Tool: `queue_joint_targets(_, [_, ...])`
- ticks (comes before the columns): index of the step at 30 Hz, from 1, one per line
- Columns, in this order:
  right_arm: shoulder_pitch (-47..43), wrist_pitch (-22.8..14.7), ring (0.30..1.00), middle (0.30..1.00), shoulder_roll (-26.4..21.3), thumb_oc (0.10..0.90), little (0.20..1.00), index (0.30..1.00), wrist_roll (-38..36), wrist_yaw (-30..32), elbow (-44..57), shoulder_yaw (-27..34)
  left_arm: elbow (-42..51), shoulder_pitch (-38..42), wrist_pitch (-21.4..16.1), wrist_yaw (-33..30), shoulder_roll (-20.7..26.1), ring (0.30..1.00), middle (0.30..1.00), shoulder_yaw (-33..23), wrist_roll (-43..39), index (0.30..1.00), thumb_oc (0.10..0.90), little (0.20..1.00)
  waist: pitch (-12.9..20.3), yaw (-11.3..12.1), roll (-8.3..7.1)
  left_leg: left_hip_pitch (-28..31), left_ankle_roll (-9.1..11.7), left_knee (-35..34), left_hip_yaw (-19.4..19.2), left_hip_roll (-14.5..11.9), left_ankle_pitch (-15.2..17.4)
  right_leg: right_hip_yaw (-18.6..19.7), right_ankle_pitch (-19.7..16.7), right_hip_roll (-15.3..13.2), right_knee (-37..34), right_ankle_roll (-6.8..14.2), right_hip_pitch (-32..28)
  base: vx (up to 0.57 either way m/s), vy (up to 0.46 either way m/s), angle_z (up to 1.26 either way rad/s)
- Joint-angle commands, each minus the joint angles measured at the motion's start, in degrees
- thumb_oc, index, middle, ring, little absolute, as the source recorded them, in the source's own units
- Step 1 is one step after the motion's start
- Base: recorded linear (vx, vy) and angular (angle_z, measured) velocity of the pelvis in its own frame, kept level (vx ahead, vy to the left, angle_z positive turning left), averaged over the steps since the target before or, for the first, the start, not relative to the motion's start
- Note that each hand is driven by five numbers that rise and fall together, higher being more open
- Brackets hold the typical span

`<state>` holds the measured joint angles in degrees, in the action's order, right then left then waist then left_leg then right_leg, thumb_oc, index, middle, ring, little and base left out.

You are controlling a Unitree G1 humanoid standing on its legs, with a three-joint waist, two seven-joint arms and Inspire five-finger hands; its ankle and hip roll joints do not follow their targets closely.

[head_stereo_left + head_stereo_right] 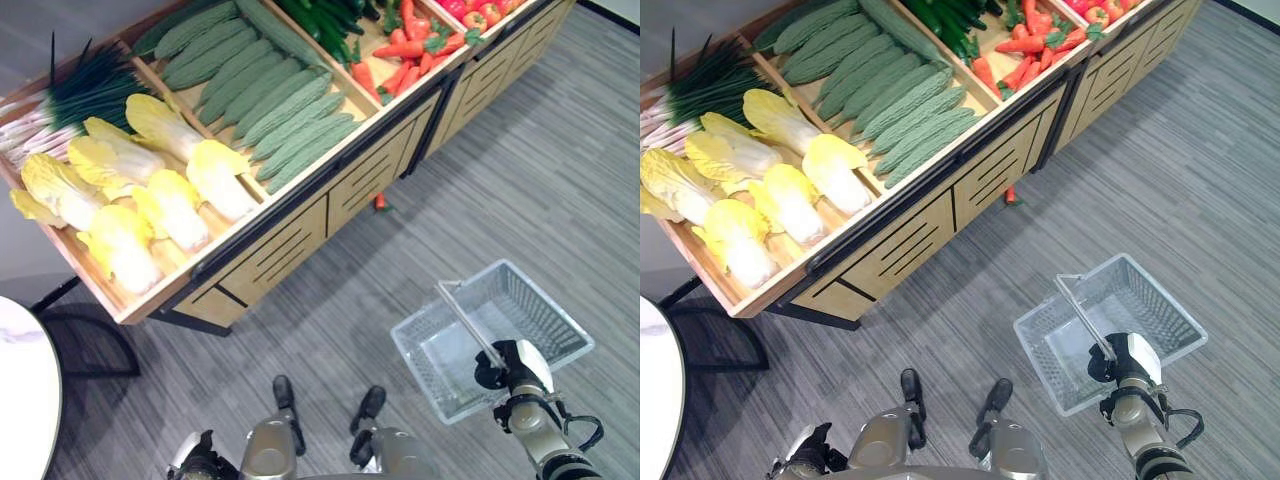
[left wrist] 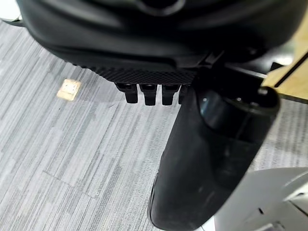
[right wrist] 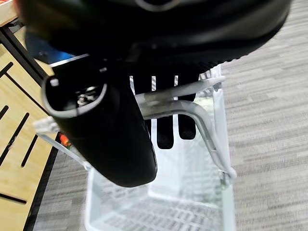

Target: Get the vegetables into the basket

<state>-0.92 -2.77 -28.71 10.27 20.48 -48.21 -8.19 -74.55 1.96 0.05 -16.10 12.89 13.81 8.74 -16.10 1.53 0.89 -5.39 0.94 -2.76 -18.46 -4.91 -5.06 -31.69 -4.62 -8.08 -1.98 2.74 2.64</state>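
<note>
Clear plastic mesh basket (image 1: 530, 320): hangs above grey floor, handle clasped in curled right hand (image 3: 168, 115). Left hand (image 2: 149, 91): open, holding nothing. Vegetables (image 1: 270, 95): in wooden display stand (image 1: 270, 250).

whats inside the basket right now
Nothing that shows: the basket, hanging by its handle from the right hand, has a bare mesh floor. The near corner under the hand is covered.

Grey striped carpet floor (image 1: 560, 150), wooden display stand (image 1: 330, 200)
</note>
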Motion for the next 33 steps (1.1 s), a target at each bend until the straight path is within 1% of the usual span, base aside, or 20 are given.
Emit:
queue_joint_targets(1, [-3.5, -2.6, 0.3, 0.3, -3.8, 0.4, 0.3, 0.3, -0.8, 3.5, 2.8, 2.1, -2.4, 0.9, 0.0, -1.5, 1.7, 1.0, 1.0, -0.3, 1.9, 1.0, 0.9, 1.0, 2.9, 0.2, -0.57, -0.1, 3.6, 0.5, 1.2, -1.5, 0.7, 5.7, 3.7, -3.0, 5.0, 6.2, -1.4, 0.06, 0.128, 0.08])
queue_joint_targets(6, [-4.4, -1.9, 0.3, 0.3, -2.4, 0.4, 0.3, 0.3, -0.1, 2.9, 0.2, 1.4, -2.3, 0.0, -0.6, -1.2, 2.0, 1.0, 1.0, -1.0, 1.1, 1.0, 0.9, 1.0, 3.2, 1.1, -1.8, 0.8, 1.8, 0.7, 1.6, 0.1, 2.9, 6.1, 2.7, -5.5, 6.5, 8.0, -1.6, 0.07, 0.156, 0.15])
queue_joint_targets(9, [-5.4, -1.6, 0.3, 0.3, -1.6, 0.4, 0.3, 0.3, -0.3, 2.9, -3.5, 1.0, -2.3, -0.1, -0.5, -1.5, 2.2, 1.0, 1.0, -1.4, 0.7, 1.0, 0.9, 1.0, 2.9, 1.4, -1.87, 2.5, 0.0, -0.2, 1.9, 1.5, 4.2, 7.2, 1.1, -8.1, 14.3, 9.2, 0.5, 0.06, 0.204, 0.06])
queue_joint_targets(10, [-5.4, -1.5, 0.3, 0.3, -1.4, 0.4, 0.3, 0.3, -0.3, 2.9, -4.0, 1.0, -2.2, -0.3, -0.6, -1.7, 2.4, 1.0, 1.0, -1.5, 0.4, 1.0, 0.9, 1.0, 2.7, 1.2, -1.8, 3.3, -0.6, -1.2, 2.3, 2.2, 4.0, 8.6, -0.3, -9.2, 18.3, 9.9, 1.5, 0.01, 0.207, 0.26])
queue_joint_targets(11, [-5.5, -1.6, 0.3, 0.3, -0.9, 0.4, 0.3, 0.3, -1.0, 2.9, -5.6, 1.2, -2.2, -0.3, -0.5, -1.8, 2.6, 1.0, 1.0, -1.6, 0.4, 1.0, 0.9, 1.0, 2.5, 1.1, -1.4, 3.2, -1.4, -1.7, 2.6, 2.4, 3.1, 9.6, -2.6, -9.5, 21.6, 9.3, 3.5, 0.04, 0.186, 0.29])
queue_joint_targets(12, [-5.7, -1.6, 0.3, 0.3, -0.6, 0.4, 0.3, 0.3, -1.5, 3.1, -6.8, 1.1, -2.1, -0.3, -0.8, -2.0, 3.1, 1.0, 1.0, -1.5, 0.1, 1.0, 0.9, 1.0, 2.0, -0.2, -0.74, 3.6, -1.3, -2.2, 5.0, 2.5, 3.4, 16.2, -3.6, -6.7, 24.5, 9.3, 7.8, 0.04, 0.117, 0.3])
queue_joint_targets(14, [-6.5, -1.6, 0.3, 0.3, -0.8, 0.4, 0.3, 0.3, -2.4, 3.5, -9.3, 1.3, -2.0, 0.1, -1.2, -2.2, 3.6, 1.0, 1.0, -1.4, -0.7, 1.0, 0.9, 1.0, 1.6, -0.6, -0.02, 3.7, -0.6, -2.2, 6.9, 2.2, 3.0, 19.9, -3.1, -4.7, 22.3, 8.3, 11.1, 0.14, -0.04, 0.54])
queue_joint_targets(15, [-6.6, -1.5, 0.3, 0.3, -1.3, 0.4, 0.3, 0.3, -3.6, 4.7, -10.5, 2.5, -1.9, 1.4, -1.8, -2.6, 3.9, 1.0, 1.0, -0.8, -1.9, 1.0, 0.9, 1.0, 0.8, -1.3, -0.08, 3.8, 0.5, -2.2, 10.3, 1.9, 2.9, 22.0, -3.8, -5.9, 14.3, 8.6, 11.7, 0.22, -0.216, 0.92])
queue_joint_targets(16, [-6.6, -1.6, 0.3, 0.3, -1.1, 0.4, 0.3, 0.3, -4.1, 4.9, -11.4, 2.8, -2.3, 2.0, -1.8, -2.6, 3.9, 1.0, 1.0, -0.7, -2.2, 1.0, 0.9, 1.0, 0.8, -1.9, -0.27, 3.9, 0.7, -2.2, 11.7, 2.0, 3.1, 24.7, -4.5, -5.4, 11.1, 8.9, 11.9, 0.19, -0.202, 0.91])
queue_joint_targets(17, [-6.7, -1.6, 0.3, 0.3, -1.1, 0.4, 0.3, 0.3, -4.2, 4.9, -11.4, 2.8, -2.3, 2.0, -1.8, -2.6, 4.0, 1.0, 1.0, -0.7, -2.2, 1.0, 0.9, 1.0, 0.8, -2.0, -0.29, 3.7, 0.7, -2.2, 11.7, 2.0, 3.0, 24.6, -4.7, -5.4, 10.9, 8.9, 12.0, 0.14, -0.135, 0.84])
queue_joint_targets(20, [-6.3, -1.6, 0.3, 0.3, -0.4, 0.4, 0.3, 0.3, -5.2, 5.8, -14.9, 3.7, -3.3, 3.6, -2.1, -3.0, 4.4, 1.0, 1.0, -0.8, -2.8, 1.0, 0.9, 1.0, 1.0, -3.6, -0.59, 4.5, 1.7, -2.2, 16.2, 1.6, 4.2, 33.8, -5.4, -4.5, 4.9, 9.5, 13.3, 0.22, -0.196, 0.96])
queue_joint_targets(22, [-5.5, -1.5, 0.3, 0.3, 0.2, 0.4, 0.3, 0.3, -5.8, 5.7, -17.3, 4.3, -3.8, 4.3, -2.2, -3.3, 5.0, 1.0, 1.0, -0.9, -3.0, 1.0, 0.9, 1.0, 1.1, -4.1, -1.22, 5.5, 2.2, -2.2, 18.7, 1.3, 4.7, 35.5, -5.6, -4.0, 4.3, 9.6, 12.6, 0.21, -0.237, 0.78])
queue_joint_targets(23, [-5.2, -1.4, 0.3, 0.3, 0.8, 0.4, 0.3, 0.3, -6.1, 5.3, -19.2, 4.6, -3.9, 4.4, -2.2, -3.5, 4.9, 1.0, 1.0, -0.9, -2.8, 1.0, 0.9, 1.0, 1.4, -4.0, -1.59, 5.9, 2.5, -2.2, 19.6, 1.0, 4.9, 33.8, -4.7, -4.1, 3.6, 9.5, 11.3, 0.13, -0.162, 1.33])
queue_joint_targets(24, [-5.2, -1.4, 0.3, 0.3, 0.8, 0.4, 0.3, 0.3, -6.1, 5.3, -19.2, 4.6, -3.9, 4.4, -2.2, -3.5, 4.9, 1.0, 1.0, -0.9, -2.8, 1.0, 0.9, 1.0, 1.4, -4.0, -1.58, 5.9, 2.5, -2.2, 19.6, 1.0, 4.9, 33.8, -4.7, -4.1, 3.6, 9.5, 11.2, 0.27, -0.406, 1.31])
queue_joint_targets(25, [-4.7, -0.9, 0.3, 0.3, 1.6, 0.4, 0.3, 0.3, -5.7, 4.2, -22.9, 4.0, -4.4, 3.8, -2.0, -4.3, 4.8, 1.0, 1.0, -2.5, -4.1, 1.0, 0.9, 1.0, 2.9, -3.8, -2.08, 6.2, 3.6, -2.2, 20.8, -1.5, 4.5, 32.3, -3.6, -2.1, 3.3, 8.7, 9.7, 0.22, -0.346, 1.16])
queue_joint_targets(26, [-4.7, -0.9, 0.3, 0.3, 1.6, 0.4, 0.3, 0.3, -5.7, 4.2, -23.0, 3.9, -4.4, 3.7, -2.0, -4.3, 4.8, 1.0, 1.0, -2.5, -4.1, 1.0, 0.9, 1.0, 2.9, -3.9, -2.01, 6.3, 3.7, -2.2, 20.9, -1.6, 4.5, 32.2, -3.5, -2.0, 3.2, 8.7, 9.6, 0.35, -0.548, 0.48])
queue_joint_targets(27, [-4.4, -0.6, 0.3, 0.3, 1.6, 0.4, 0.3, 0.3, -5.7, 3.9, -24.6, 4.2, -4.3, 3.3, -2.1, -4.7, 4.5, 1.0, 1.0, -3.8, -5.8, 1.0, 0.9, 1.0, 3.7, -3.5, -1.96, 6.1, 4.4, -2.1, 21.7, -3.3, 4.0, 30.4, -2.3, -0.5, 3.0, 7.8, 8.6, 0.18, -0.28, 0.39])
queue_joint_targets(29, [-4.0, -0.3, 0.3, 0.3, 1.3, 0.4, 0.3, 0.3, -6.2, 4.0, -26.1, 4.6, -3.8, 2.8, -2.3, -5.2, 3.6, 1.0, 1.0, -5.2, -8.8, 1.0, 0.9, 1.0, 4.2, -3.0, -1.94, 5.5, 5.0, -1.3, 23.0, -4.5, 3.0, 28.1, -0.7, 0.7, 3.6, 6.6, 7.3, 0.2, -0.356, 0.28])
queue_joint_targets(32, [-2.1, 0.1, 0.3, 0.3, 1.5, 0.4, 0.3, 0.3, -7.5, 4.8, -26.9, 6.9, -3.4, 2.4, -2.3, -6.4, 1.8, 1.0, 1.0, -7.2, -12.4, 1.0, 0.9, 1.0, 4.6, -3.6, -1.81, 4.2, 5.6, -1.5, 20.9, -4.8, 0.9, 24.2, -0.6, 0.0, 2.2, 6.2, 5.2, 0.11, -0.177, 0.77])
queue_joint_targets(33, [-1.0, 0.6, 0.3, 0.3, 2.0, 0.4, 0.3, 0.3, -8.1, 5.0, -27.9, 7.8, -3.6, 1.4, -3.0, -7.3, 0.4, 1.0, 1.0, -10.8, -17.0, 1.0, 0.9, 1.0, 5.7, -3.5, -1.56, 4.1, 6.3, -2.2, 18.6, -5.1, 0.2, 22.6, -0.9, 0.1, -0.1, 6.4, 3.6, 0.09, -0.077, 0.82])
